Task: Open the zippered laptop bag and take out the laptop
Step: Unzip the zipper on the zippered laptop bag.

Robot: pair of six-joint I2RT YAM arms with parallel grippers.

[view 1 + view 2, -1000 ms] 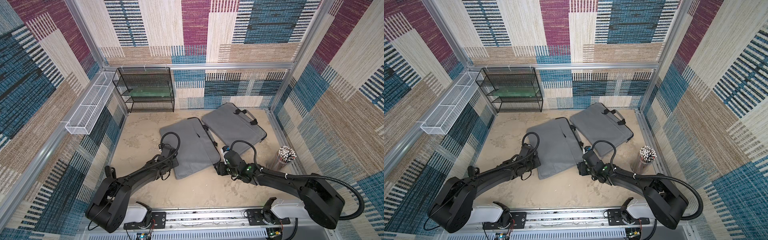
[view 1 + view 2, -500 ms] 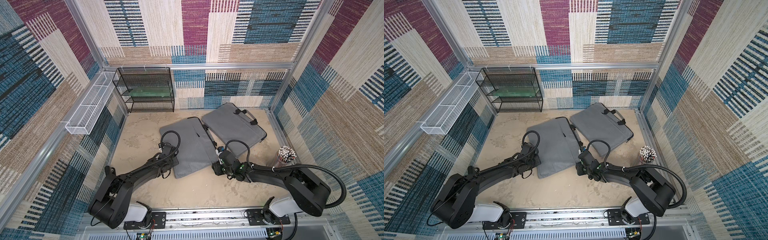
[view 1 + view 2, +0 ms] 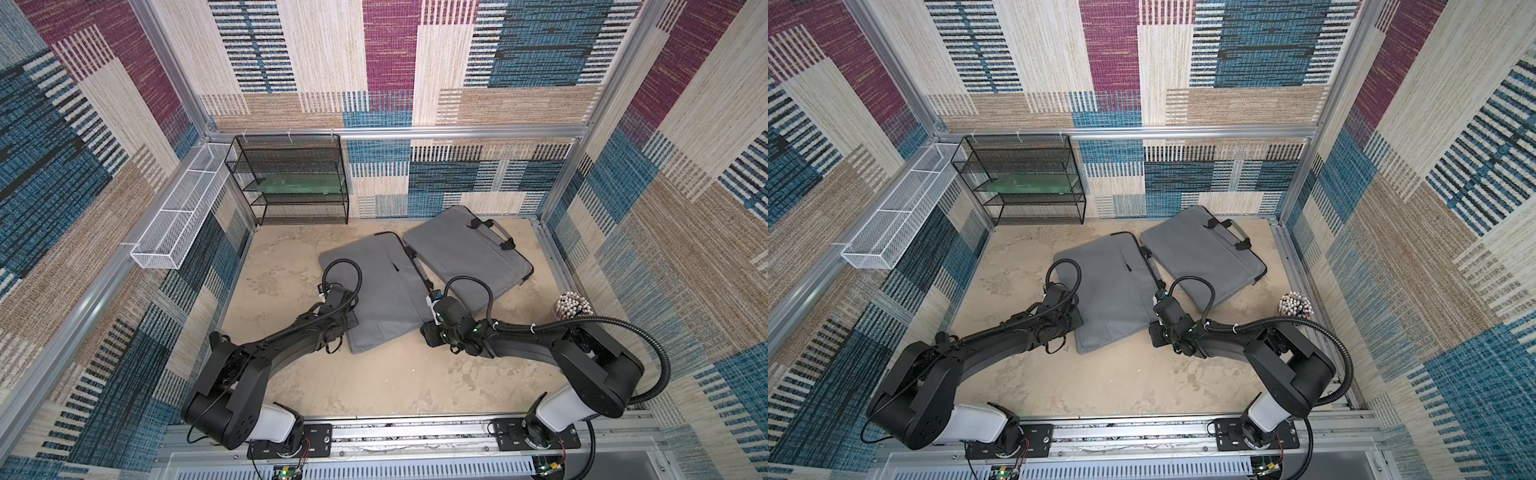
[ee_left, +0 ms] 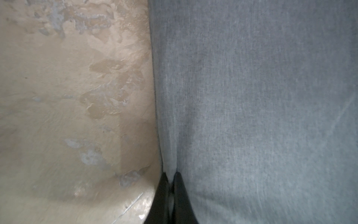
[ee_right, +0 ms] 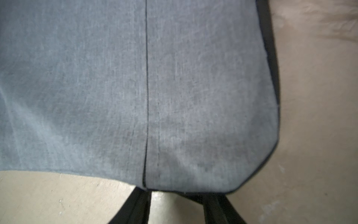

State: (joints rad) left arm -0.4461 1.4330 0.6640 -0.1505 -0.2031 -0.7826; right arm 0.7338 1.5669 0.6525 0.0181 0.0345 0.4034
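A grey zippered laptop bag [image 3: 374, 291] lies flat on the beige table in both top views. My left gripper [image 3: 350, 322] is at the bag's near left edge. In the left wrist view it [image 4: 170, 176] is shut, with a fold of the bag's grey edge [image 4: 251, 97] pinched between the black fingers. My right gripper [image 3: 428, 329] sits at the bag's near right corner. In the right wrist view it [image 5: 176, 194] is open, fingers on either side of the corner's hem [image 5: 193, 155], bare table between them. The laptop is hidden.
A second grey bag with black handles [image 3: 465, 253] lies just behind and right of the first, close to the right wall. A black wire shelf [image 3: 291, 183] stands at the back left, a white wire basket [image 3: 178, 224] hangs on the left wall, and a cup of sticks [image 3: 573, 307] stands at the right.
My right gripper has slid left along the table to the bag's near right corner, and its jaws have narrowed. The left gripper has kept its pinch on the bag's edge.
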